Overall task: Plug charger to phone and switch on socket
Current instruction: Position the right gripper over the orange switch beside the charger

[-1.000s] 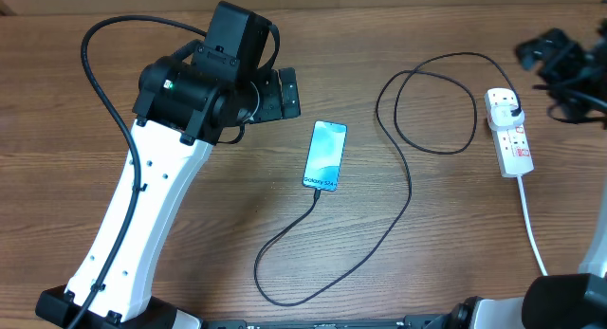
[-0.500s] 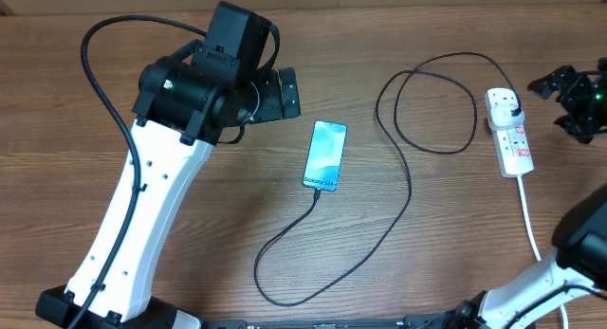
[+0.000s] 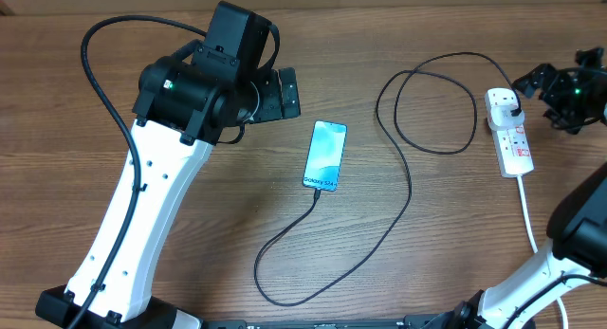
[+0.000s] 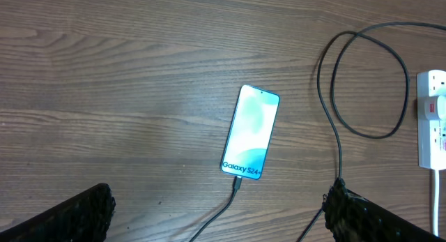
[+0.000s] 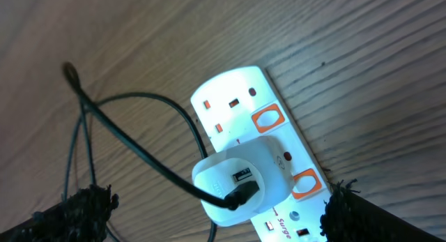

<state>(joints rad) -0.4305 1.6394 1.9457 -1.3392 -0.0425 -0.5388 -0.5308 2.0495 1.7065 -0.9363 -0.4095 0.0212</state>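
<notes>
Nearest you, the charger (image 3: 409,191) makes its lowest bend close to the front edge of the tabletop (image 3: 190,225). From there one run climbs to the phone (image 4: 251,132), which lies flat mid-tabletop, screen lit and light blue, the "Galaxy" text at its near short edge. The connector tip (image 4: 237,185) touches the middle of that edge; you cannot tell from here whether it is pushed fully home.

Your left hand (image 4: 219,213) hangs above the tabletop just left of and beyond the phone. It is spread wide and has hold of nothing, and its wrist camera sees the phone between its two fingers.

Off to the right, the white cord (image 3: 529,225) runs from the near edge up to the socket (image 3: 517,151), which lies lengthwise. The charger's other run rises past the phone, makes one big loop and reaches the strip's far end. There a white adapter (image 5: 268,169) sits in an outlet with the black cable end (image 5: 240,194) pushed into it. Orange-framed switches (image 5: 266,120) show beside it; you cannot tell their position.

Your right hand (image 5: 212,213) hovers over that far end, fully spread and gripping nothing.
</notes>
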